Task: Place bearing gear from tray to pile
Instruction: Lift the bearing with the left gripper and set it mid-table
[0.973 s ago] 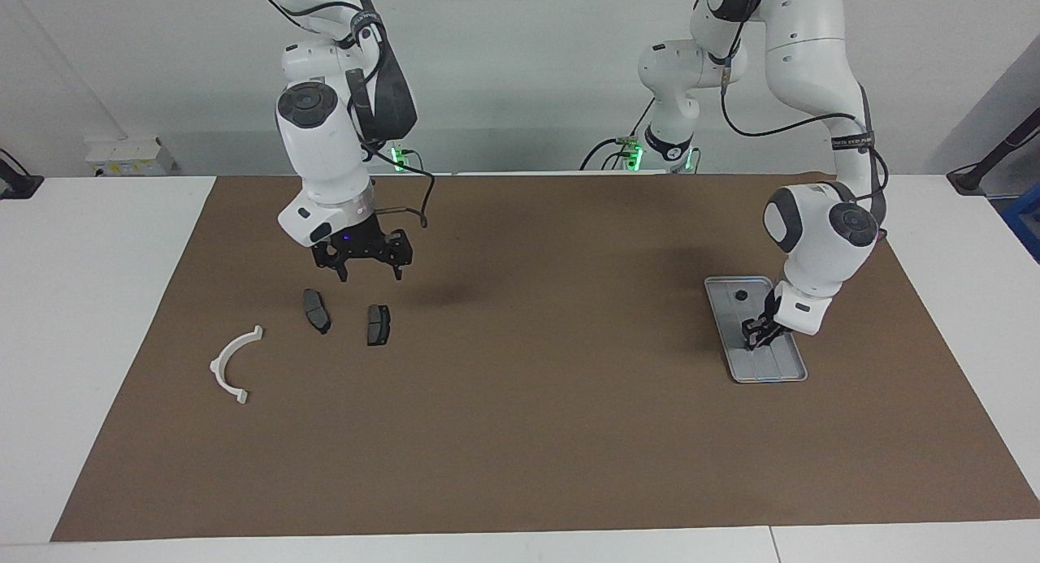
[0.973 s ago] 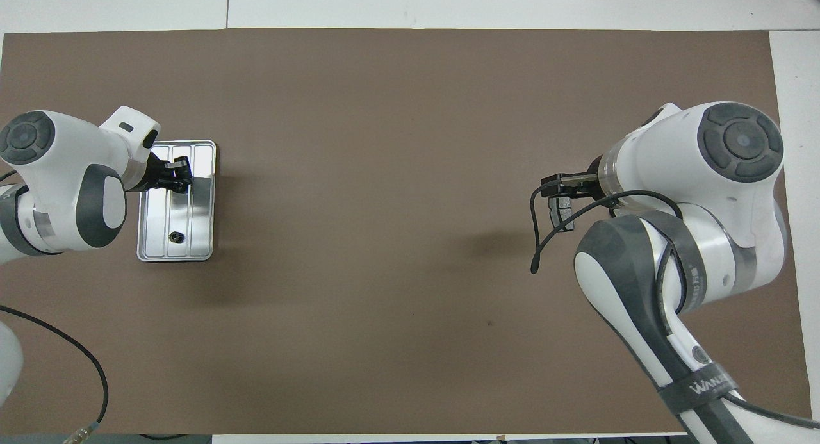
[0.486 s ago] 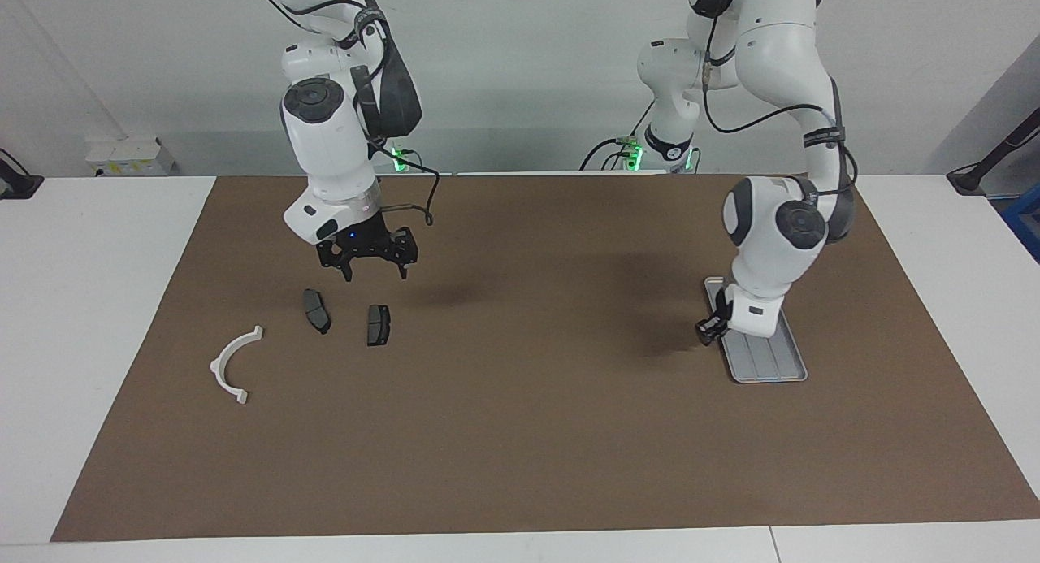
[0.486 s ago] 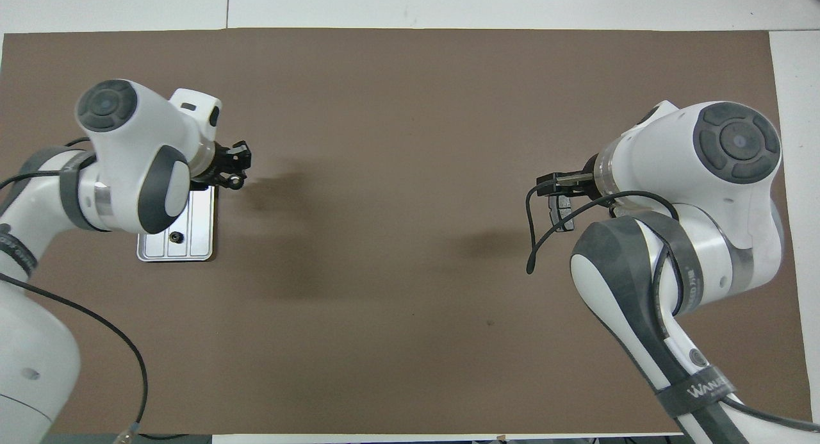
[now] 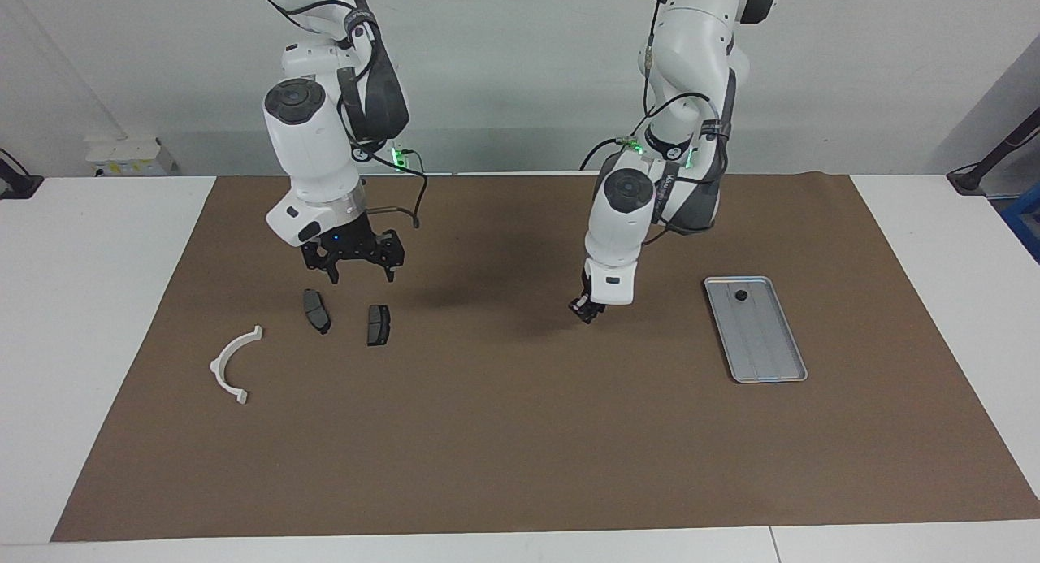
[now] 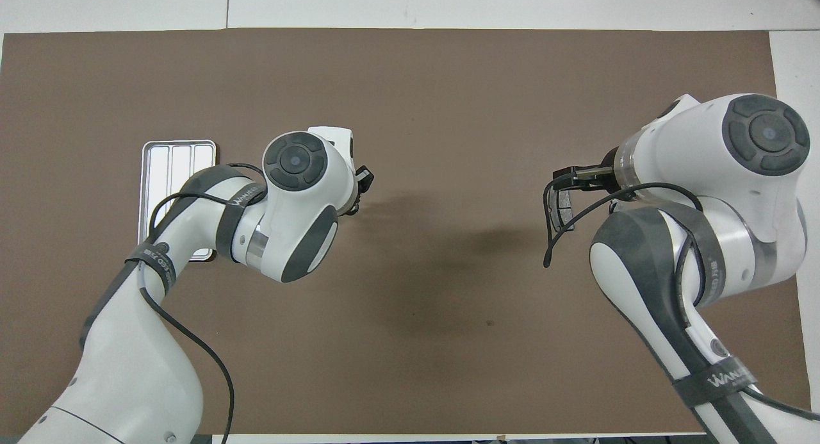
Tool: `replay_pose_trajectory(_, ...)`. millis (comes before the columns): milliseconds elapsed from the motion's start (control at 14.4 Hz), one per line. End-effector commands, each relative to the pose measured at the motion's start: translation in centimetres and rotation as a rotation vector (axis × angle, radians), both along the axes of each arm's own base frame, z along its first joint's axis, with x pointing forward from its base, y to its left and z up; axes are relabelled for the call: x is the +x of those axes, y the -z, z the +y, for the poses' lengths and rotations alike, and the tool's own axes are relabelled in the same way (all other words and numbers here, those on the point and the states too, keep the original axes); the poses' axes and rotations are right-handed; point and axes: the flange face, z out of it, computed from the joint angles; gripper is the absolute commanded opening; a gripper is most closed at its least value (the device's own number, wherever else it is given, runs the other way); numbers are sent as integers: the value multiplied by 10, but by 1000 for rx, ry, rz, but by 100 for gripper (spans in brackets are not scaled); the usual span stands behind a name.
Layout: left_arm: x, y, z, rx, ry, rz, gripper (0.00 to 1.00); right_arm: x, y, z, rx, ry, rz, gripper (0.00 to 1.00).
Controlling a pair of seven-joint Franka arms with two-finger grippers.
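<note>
White surface (image 5: 97,344), smooth and matte, showed as a margin around a brown mat (image 5: 520,465), a flat, dull rectangle with straight cut edges. Left arm (image 5: 621,214), glossy white shell with dark grey joint caps, reached out over mid-mat. The left arm's jaws hung low over bare mat between the tray and the pile, and I could not tell whether they were pressed together or pinching anything. Right arm (image 5: 313,157), same build, hung at its own end of the mat. The right arm's jaws were black, spread wide and empty, raised over the mat close by the two pads and touching neither. Tray (image 5: 764,344) was silver metal, a flat rectangle with rounded corners, a raised rim and a floor ridged lengthwise. It lay toward the left arm's end, well inside the mat's edge, partly hidden from above by the left arm. Pile: a white plastic half-ring (image 5: 216,368), thin and curved with a small tab at each end, lay nearest the mat's edge at the right arm's end. Two dark grey brake pads (image 5: 316,311) (image 5: 378,325), stubby and flat, sat side by side but apart, nearer the robots than the ring. A broad strip of bare mat separated pile and tray. Bearing gear (image 5: 741,295), a small dark round piece, lay in the tray at the end nearer the robots.
</note>
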Motion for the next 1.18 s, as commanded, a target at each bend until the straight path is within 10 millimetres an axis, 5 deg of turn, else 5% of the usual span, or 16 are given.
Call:
replay_pose_trajectory(0,-31,28,-19,-35,-28,-49,26,3,-6,-1,11,-18,3,100)
replay_pose_trajectory(347,-42,40,-19,-21,-15,-29,28,2,-5,-2,10,-19,7,100)
replay_pose_trajectory(417,-41,40,-18,-14,-18,-21,56,3,-5,-3,10,-18,7,100)
replay_pose_trajectory(486,-40,37,-17,0,-11,-7,100,2,-6,-3,10,-18,7,100)
replay_pose_trajectory(625,-32,17,-9,29,-22,31,100,0,-4,-3,7,-16,24,100)
replay_pose_trajectory(834,-26,-42,67,73,106,99,100,-4,-4,3,8,-7,27,100)
replay_pose_trajectory(973,-10,-55,136,83,210,160,100,-8,-3,24,15,47,29,100)
replay_pose_trajectory(1112,-1,-47,195,68,333,185,100,-17,-1,54,22,125,36,100)
